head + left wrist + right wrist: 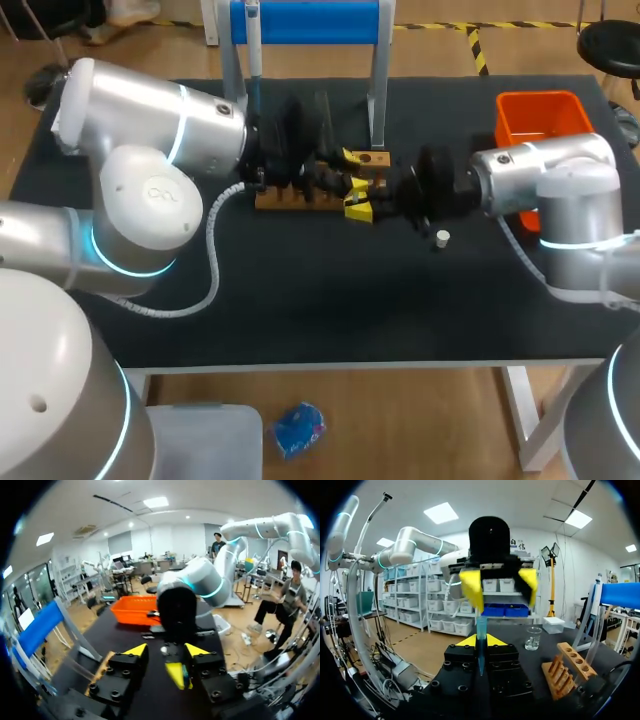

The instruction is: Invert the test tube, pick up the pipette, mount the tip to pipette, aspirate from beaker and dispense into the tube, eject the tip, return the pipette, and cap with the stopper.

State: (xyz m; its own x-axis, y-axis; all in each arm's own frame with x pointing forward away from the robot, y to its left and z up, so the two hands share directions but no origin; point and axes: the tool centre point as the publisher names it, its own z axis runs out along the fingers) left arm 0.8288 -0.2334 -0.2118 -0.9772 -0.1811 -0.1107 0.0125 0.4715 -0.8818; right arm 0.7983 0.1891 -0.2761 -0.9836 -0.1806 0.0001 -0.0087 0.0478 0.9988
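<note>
Right wrist view: the right gripper (480, 641) pinches a bluish test tube (481, 629) upright between its tips. The left gripper (498, 585) faces it, fingers spread. The beaker (533, 637) shows only here. Head view: the tube cannot be made out where the grippers meet; the white stopper (442, 237) lies near them.

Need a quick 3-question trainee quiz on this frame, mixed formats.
1. True or false: the left claw is open.
2. What holds the tube? A) left claw B) right claw C) neither
3. Fill in: the bin at the table's far side, beyond the right arm, is ___ in colour.

Key: 1 true; 2 B; 3 orange.
</note>
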